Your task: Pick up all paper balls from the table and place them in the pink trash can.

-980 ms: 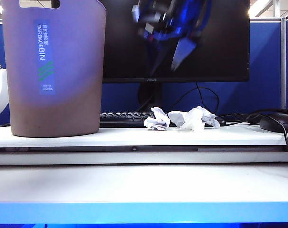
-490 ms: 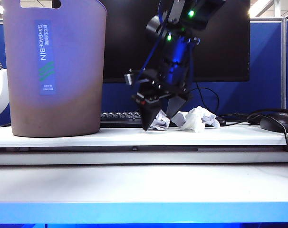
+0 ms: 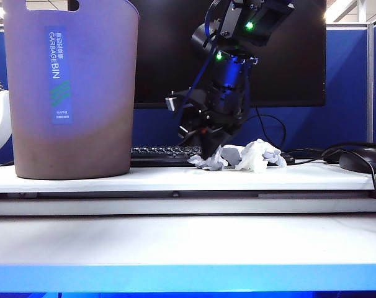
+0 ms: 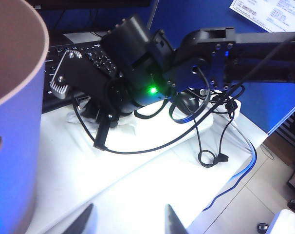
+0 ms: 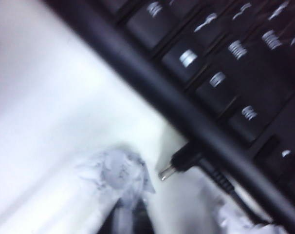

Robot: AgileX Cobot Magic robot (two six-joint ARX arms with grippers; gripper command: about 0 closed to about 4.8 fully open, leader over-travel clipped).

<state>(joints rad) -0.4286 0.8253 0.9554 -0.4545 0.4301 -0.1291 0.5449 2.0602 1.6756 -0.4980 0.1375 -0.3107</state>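
Paper balls: two crumpled wads visible, lying side by side on the raised shelf of the surface (image 3: 82, 180), just in front of a black keyboard (image 3: 157, 152).

- Left paper ball (image 3: 208, 162): bluish-white, pinched between the closed fingers of the right end effector (image 3: 211, 149), which stands over it pointing down. The right wrist view shows the crumpled paper (image 5: 119, 170) clamped at the fingertips, with the keyboard edge and a loose cable plug (image 5: 179, 163) close by. The wad does not appear lifted yet.
- Right paper ball (image 3: 257, 154): larger, white, touching or nearly touching the first; not held.
- Any further paper balls: none in view in these pictures.

Pink trash can (image 3: 70, 87): upright at the left end of the shelf, well apart from the wads. Contents hidden from the exterior view.

Left end effector (image 4: 128, 222): jaws partly open and empty, hovering beside the can rim, looking toward the right arm.

Other items: a dark monitor (image 3: 287, 56) behind, a mouse (image 3: 362, 160) at far right.

Progress, as a judgement: one grasp made, carry and drop pending; at least one more wad remains.
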